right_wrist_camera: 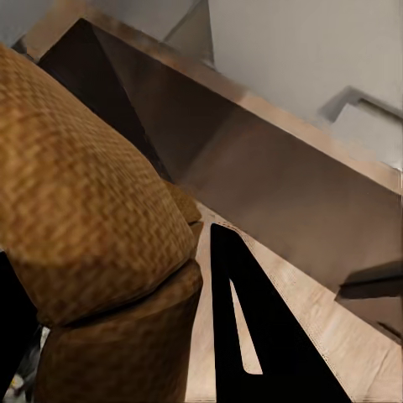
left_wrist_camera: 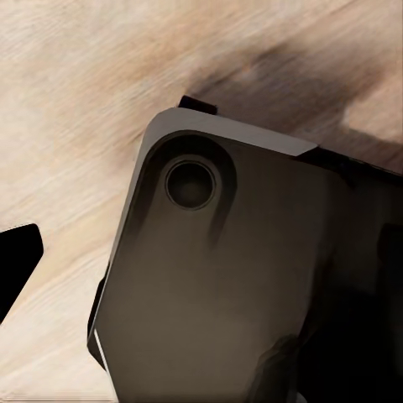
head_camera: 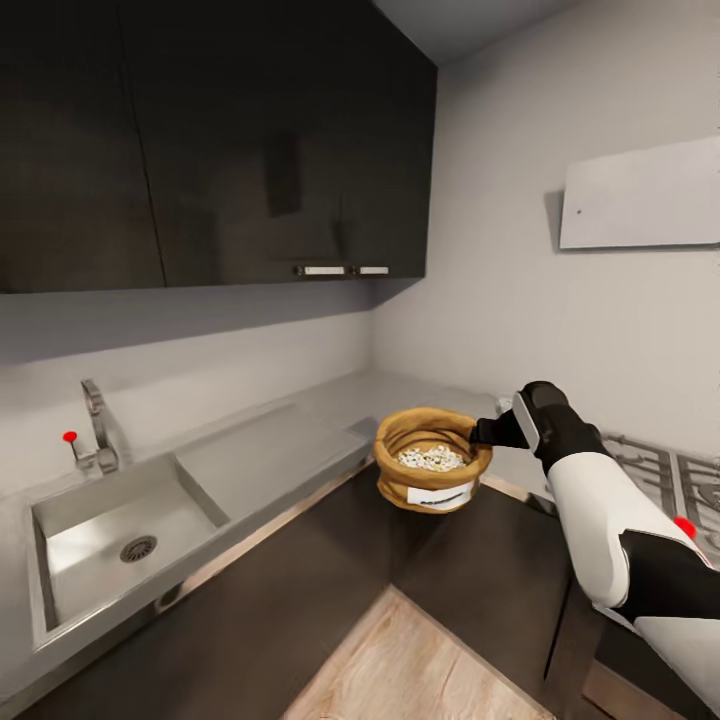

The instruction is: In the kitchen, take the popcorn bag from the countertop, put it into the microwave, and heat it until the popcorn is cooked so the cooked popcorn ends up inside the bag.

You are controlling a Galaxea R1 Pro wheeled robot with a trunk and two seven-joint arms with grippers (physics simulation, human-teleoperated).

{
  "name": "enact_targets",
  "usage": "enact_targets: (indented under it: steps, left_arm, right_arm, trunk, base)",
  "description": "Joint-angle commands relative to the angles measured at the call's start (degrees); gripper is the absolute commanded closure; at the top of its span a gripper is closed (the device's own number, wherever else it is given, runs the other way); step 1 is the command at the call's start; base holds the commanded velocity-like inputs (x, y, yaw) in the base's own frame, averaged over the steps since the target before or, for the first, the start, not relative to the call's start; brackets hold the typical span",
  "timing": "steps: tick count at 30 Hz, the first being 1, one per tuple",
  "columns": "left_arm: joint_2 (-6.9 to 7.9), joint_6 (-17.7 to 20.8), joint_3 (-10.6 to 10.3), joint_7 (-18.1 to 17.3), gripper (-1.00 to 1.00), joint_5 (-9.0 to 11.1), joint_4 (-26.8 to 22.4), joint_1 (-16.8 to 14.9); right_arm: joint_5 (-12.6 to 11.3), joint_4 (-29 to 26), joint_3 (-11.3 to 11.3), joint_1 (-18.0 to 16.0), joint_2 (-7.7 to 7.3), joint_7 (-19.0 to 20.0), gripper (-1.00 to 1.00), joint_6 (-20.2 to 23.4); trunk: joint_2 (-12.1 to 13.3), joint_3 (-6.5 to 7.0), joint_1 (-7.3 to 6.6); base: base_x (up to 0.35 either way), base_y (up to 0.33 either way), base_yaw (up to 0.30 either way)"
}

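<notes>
The lettering on the popcorn bag (head_camera: pixel 433 460)'s white label (head_camera: pixel 440 494) is too small for me to read. My right gripper (head_camera: pixel 484 432) meets the bag's rolled rim, which hides my fingertips there. At my right wrist the bag (right_wrist_camera: pixel 84 227) runs off the picture's edge, covering one finger. The gas hob (head_camera: pixel 665 478) is cut off at the side.

Squat tan-brown woven popcorn bag (head_camera: pixel 433 472) off the glossy grey L-shaped tabletop (head_camera: pixel 270 455), at its inner corner, right hand (head_camera: pixel 486 432) at its rim. White popcorn bits (head_camera: pixel 432 459) inside. Steel sink (head_camera: pixel 110 535) far left; grey gas hob (head_camera: pixel 660 475) right; dark wall cabinets (head_camera: pixel 200 140) above.
</notes>
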Motion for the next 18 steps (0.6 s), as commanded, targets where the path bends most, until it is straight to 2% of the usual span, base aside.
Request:
enact_targets:
  steps: [1,3,5,16,18]
  left_arm:
    - [-0.02,-0.1,0.0,0.1,-1.0,0.2,0.0,0.0]
    - [-0.02,-0.1,0.0,0.1,-1.0,0.2,0.0,0.0]
    - [-0.02,-0.3,0.3,0.1,-1.0,0.3,-0.1,0.0]
    - [-0.02,-0.3,0.2,0.1,-1.0,0.2,-0.1,0.0]
    - [-0.13,-0.3,0.4,0.1,-1.0,0.2,-0.1,0.0]
  right_arm:
    - [0.6,-0.1,-0.2,0.0,0.03,0.5,1.0,0.2]
    - [0.6,-0.1,-0.2,0.0,-0.03,0.5,1.0,0.2]
    - [1.0,0.0,0.4,0.6,0.6,0.6,1.0,-0.3]
    - [1.3,0.0,0.4,3.5,0.47,0.6,1.0,-0.3]
    - [1.3,0.0,0.4,3.5,0.46,0.6,1.0,-0.2]
  trunk:
    - [-0.1,-0.08,-0.03]
    - [-0.1,-0.08,-0.03]
    - [-0.1,-0.08,-0.02]
    - [-0.1,-0.08,-0.02]
    - [-0.1,-0.08,-0.02]
  base:
    - [-0.315,0.153,0.0]
    - [-0.315,0.153,0.0]
    - [0.0,0.0,0.0]
    - [-0.004,0.0,0.0]
    - [-0.285,0.0,0.0]
